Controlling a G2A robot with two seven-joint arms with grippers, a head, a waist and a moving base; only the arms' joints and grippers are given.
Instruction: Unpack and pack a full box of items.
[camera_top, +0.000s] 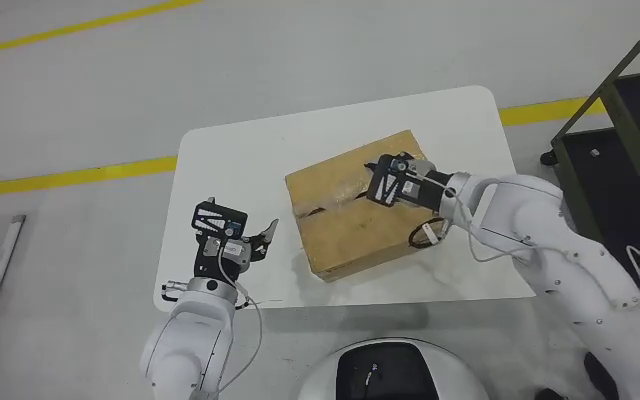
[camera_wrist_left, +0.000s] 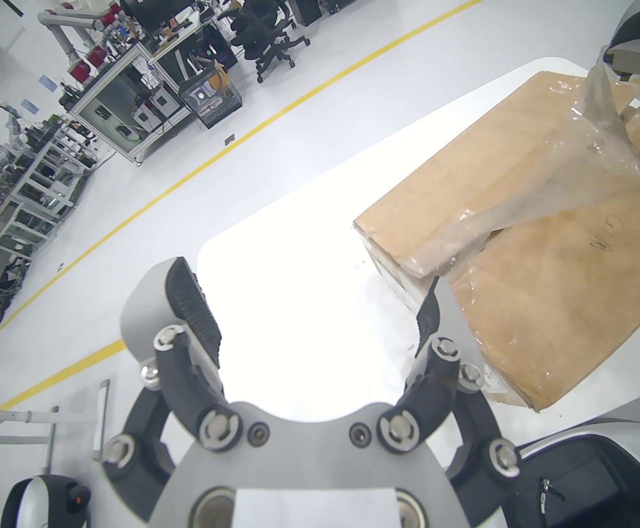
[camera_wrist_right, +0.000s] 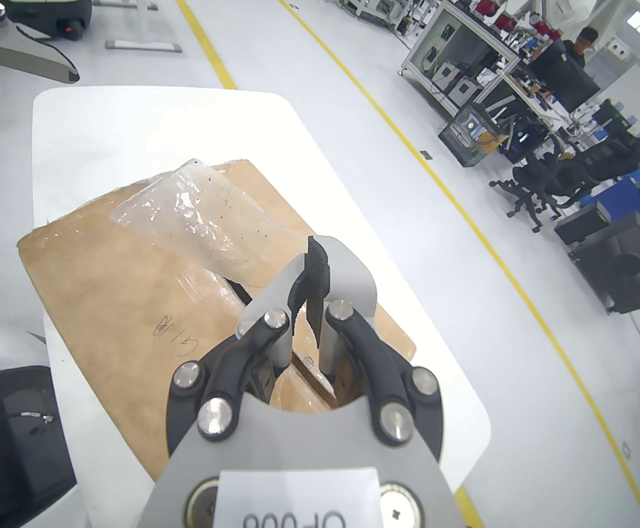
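Handwritten black scrawl (camera_wrist_right: 176, 334) stood on box (camera_wrist_right: 115, 280) top, not legible. White printed label (camera_wrist_right: 300, 497) sat on right gripper (camera_wrist_right: 311, 267) base, cropped, unread.

- Table (camera_top: 230, 165): white, rounded corners, 1 item directly on it.
- Box (camera_top: 350, 230): brown cardboard, approx mid-table, flat on base, skewed vs table edges.
- Top view: bare tabletop widest at box's 9 o'clock, narrower strips at 12, 3 & 6.
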